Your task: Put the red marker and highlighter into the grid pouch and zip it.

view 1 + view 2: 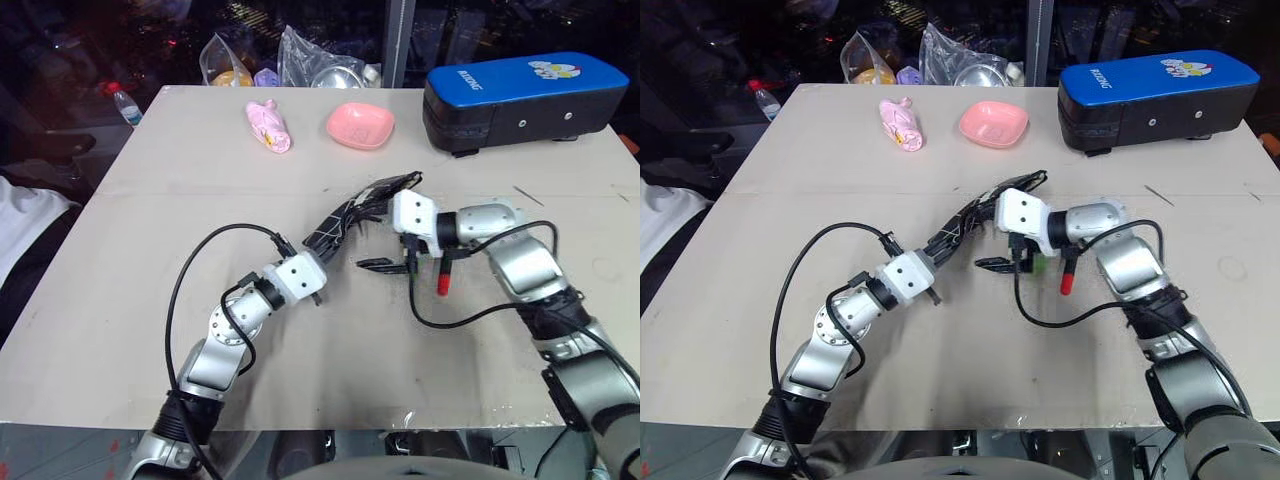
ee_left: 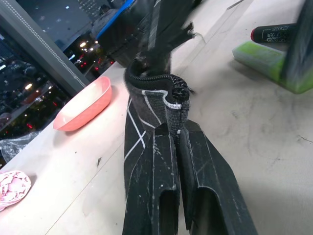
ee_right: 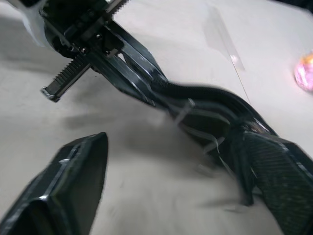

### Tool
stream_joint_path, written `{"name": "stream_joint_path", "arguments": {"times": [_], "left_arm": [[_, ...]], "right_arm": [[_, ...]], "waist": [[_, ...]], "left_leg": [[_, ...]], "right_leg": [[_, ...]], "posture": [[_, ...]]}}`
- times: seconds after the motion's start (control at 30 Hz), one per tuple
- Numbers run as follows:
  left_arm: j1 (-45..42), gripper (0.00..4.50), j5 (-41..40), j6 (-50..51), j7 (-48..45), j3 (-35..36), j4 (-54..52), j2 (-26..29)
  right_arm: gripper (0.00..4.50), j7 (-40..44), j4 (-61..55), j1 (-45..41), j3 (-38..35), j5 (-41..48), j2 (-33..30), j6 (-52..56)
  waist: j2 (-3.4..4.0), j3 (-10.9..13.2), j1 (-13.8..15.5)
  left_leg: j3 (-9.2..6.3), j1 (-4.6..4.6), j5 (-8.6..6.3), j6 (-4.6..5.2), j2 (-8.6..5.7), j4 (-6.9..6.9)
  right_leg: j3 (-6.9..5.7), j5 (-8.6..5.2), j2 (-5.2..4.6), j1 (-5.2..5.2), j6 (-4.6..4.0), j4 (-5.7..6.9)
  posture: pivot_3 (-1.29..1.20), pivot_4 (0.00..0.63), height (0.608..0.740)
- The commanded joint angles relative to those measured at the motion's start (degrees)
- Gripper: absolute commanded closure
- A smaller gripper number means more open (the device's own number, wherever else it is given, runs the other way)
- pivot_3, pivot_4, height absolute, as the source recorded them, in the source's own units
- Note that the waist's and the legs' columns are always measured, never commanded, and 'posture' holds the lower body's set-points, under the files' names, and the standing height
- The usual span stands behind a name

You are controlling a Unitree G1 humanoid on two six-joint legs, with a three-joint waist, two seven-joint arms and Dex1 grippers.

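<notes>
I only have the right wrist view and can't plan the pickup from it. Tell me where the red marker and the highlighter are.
Observer: The red marker lies on the table, outside the grid pouch, red end toward the robot.
Operator: Now place the highlighter.
Observer: The highlighter lies beside the marker, also on the table.
Operator: Report the left grip.
Observer: The left gripper is shut on the pouch's zippered end.

You have free tabletop [image 1: 120,330] at the near left; the pink bowl [image 1: 359,125] and blue case [image 1: 520,98] block the far side.
</notes>
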Motion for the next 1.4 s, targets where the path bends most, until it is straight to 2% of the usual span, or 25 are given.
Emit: {"name": "stream_joint_path", "arguments": {"times": [0.03, 0.07, 0.17, 0.3, 0.4, 0.83, 1.13, 1.3, 1.4], "left_arm": [[0.06, 4.5, -1.15, -0.3, 0.19, 0.95, -1.16, 0.03], [0.05, 4.5, -1.14, -0.29, 0.14, 0.92, -1.17, 0.02], [-0.03, 4.5, -1.11, -0.35, -0.01, 0.85, -1.1, 0.06], [-0.13, 4.5, -1.05, -0.43, -0.22, 0.67, -1.11, 0.09], [-0.14, 4.5, -0.85, -0.43, -0.37, 0.43, -1.24, 0.12], [-0.17, 4.5, -0.45, -0.23, -0.19, 0.27, -1.88, 0.03], [0.25, 4.5, -0.28, -0.18, 0.12, 0.16, -2.42, -0.14], [-0.42, 4.5, -0.31, -0.26, -0.07, 0.02, -2.04, -0.23], [-0.71, 4.5, -0.32, -0.42, -0.17, -0.04, -1.79, -0.23]], "right_arm": [[0.16, -0.59, -2.45, -0.16, -5.28, 4.38, -1.82, 4.39], [0.16, -0.93, -2.09, -0.16, -6.14, 4.97, -2.19, 5.16], [1.04, -2.82, -0.38, -0.82, -8.53, 6.59, -2.22, 7.63], [3.15, -7.67, 3.69, -2.83, -9.94, 6.3, -0.41, 9.09], [4.47, -10.49, 6.89, -4.28, -9.63, 5.91, 1.93, 9.42], [4.47, -14.6, 16.81, -7.81, -4.77, -0.64, 6.38, 1.92], [4.47, -14.28, 18.55, -8.35, -3.36, -3.01, 7.34, -1.24], [4.47, -14.22, 18.72, -7.81, 0.29, -6.73, 7.9, -6.92], [4.47, -15.43, 21.04, -7.76, 3.03, -10.82, 7.99, -15.5]], "waist": [[0.0, 0.0, -0.07], [0.0, 0.0, -0.09], [0.0, 0.0, -0.09], [0.0, 0.0, -0.09], [0.0, 0.0, -0.14], [0.0, 0.0, -0.2], [0.01, 0.01, -0.18], [0.01, 0.01, -0.2], [0.01, 0.01, -0.23]], "left_leg": [[0.0, 0.01, 0.0, 0.01, 0.0, 0.0], [0.0, 0.01, -0.01, 0.02, -0.01, -0.01], [-0.01, 0.01, -0.02, 0.03, -0.01, -0.01], [0.0, 0.01, -0.01, 0.03, -0.02, -0.01], [0.01, 0.01, 0.0, 0.0, -0.03, -0.01], [0.04, 0.0, 0.01, -0.01, -0.03, -0.01], [0.04, -0.01, 0.01, -0.02, -0.01, -0.02], [0.04, 0.0, 0.01, -0.02, -0.01, -0.02], [0.03, 0.0, 0.01, -0.02, -0.01, -0.02]], "right_leg": [[0.0, 0.0, 0.0, 0.0, 0.0, 0.0], [0.0, 0.0, 0.01, 0.0, 0.0, 0.0], [0.0, 0.0, 0.01, 0.0, 0.0, -0.01], [0.01, 0.0, 0.02, 0.0, 0.0, 0.0], [0.01, 0.0, 0.02, 0.0, 0.0, 0.0], [0.01, 0.0, 0.02, -0.01, 0.01, -0.01], [0.01, 0.0, 0.01, -0.01, 0.01, -0.01], [0.01, 0.0, 0.02, -0.01, 0.01, -0.01], [0.01, 0.0, 0.02, -0.02, 0.01, 0.0]], "posture": [[0.0, 0.15, 0.74], [0.0, 0.15, 0.74], [0.0, 0.15, 0.74], [0.0, 0.15, 0.74], [0.0, 0.15, 0.74], [0.0, 0.15, 0.74], [0.0, 0.15, 0.74], [0.0, 0.15, 0.74], [0.0, 0.15, 0.74]]}}
